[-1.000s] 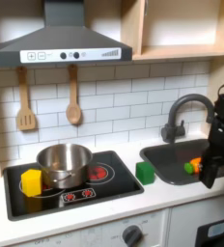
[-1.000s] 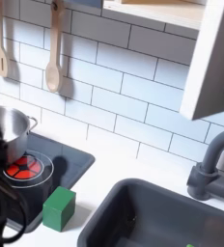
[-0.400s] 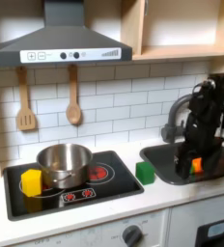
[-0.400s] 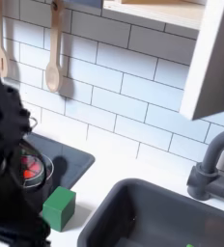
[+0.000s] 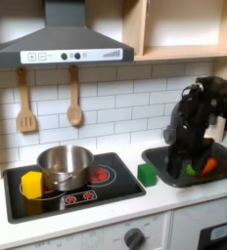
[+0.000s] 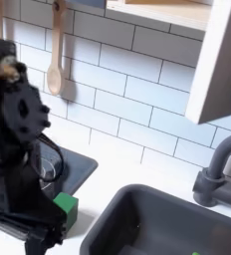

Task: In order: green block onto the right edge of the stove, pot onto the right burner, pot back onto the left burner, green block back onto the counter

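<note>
- Beside the stove [image 5: 76, 186], just off its edge on the first exterior view's right, we list the green block [image 5: 147, 175]. It sits on the white counter [image 5: 174, 200], between cooktop and sink [image 5: 162, 156], so we judge the first step not yet done.
- On the stove: the pot [image 5: 66, 166] stands over the burner on the first exterior view's left. A yellow block [image 5: 31, 184] sits at the pot's far side from the green block, close against its wall. The other red burner [image 5: 101, 176] lies bare, between pot and green block.
- Over the sink, on the side of the green block away from the stove: the arm, with the gripper [image 5: 176, 168] hanging low near the block. We read this as an approach for a grasp.
- Jaws: they are parted wide, though dark and blurred against the basin.
- Inside the sink, beyond the gripper from the stove: an orange-and-green toy [image 5: 204, 166], partly masked by the arm.
- In the second exterior view: the arm's dark bulk covers most of the stove, and the green block [image 6: 64, 204] shows as a corner just off the cooktop's edge. The faucet [image 6: 219, 169] stands well apart from the stove.
- On the wall above the stove: two wooden utensils [image 5: 74, 98] under the hood, unrelated to the task.
</note>
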Available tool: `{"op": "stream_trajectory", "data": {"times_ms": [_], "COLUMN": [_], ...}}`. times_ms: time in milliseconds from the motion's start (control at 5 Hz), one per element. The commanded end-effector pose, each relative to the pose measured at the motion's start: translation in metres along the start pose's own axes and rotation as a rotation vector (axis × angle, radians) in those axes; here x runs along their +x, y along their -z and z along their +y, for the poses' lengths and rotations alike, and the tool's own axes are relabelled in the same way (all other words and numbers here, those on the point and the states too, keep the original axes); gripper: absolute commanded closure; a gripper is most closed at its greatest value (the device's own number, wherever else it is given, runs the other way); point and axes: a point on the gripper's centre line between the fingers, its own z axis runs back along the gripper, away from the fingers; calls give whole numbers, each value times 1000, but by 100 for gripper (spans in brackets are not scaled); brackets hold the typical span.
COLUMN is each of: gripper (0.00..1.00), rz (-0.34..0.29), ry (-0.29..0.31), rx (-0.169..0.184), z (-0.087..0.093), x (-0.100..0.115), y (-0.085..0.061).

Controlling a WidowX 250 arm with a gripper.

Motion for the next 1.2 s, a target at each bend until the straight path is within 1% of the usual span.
{"op": "stream_trajectory", "data": {"times_ms": [0, 200, 400, 600, 1000], "gripper": [0, 0, 0, 0, 0], "rz": [-15, -15, -13, -12, -9], "ry": [-17, -29, -57, -48, -52], "rx": [9, 10, 62, 59, 61], "z": [-1, -2, 0, 1, 1], "x": [28, 44, 52, 52, 51], "y": [9, 13, 12, 13, 13]}}
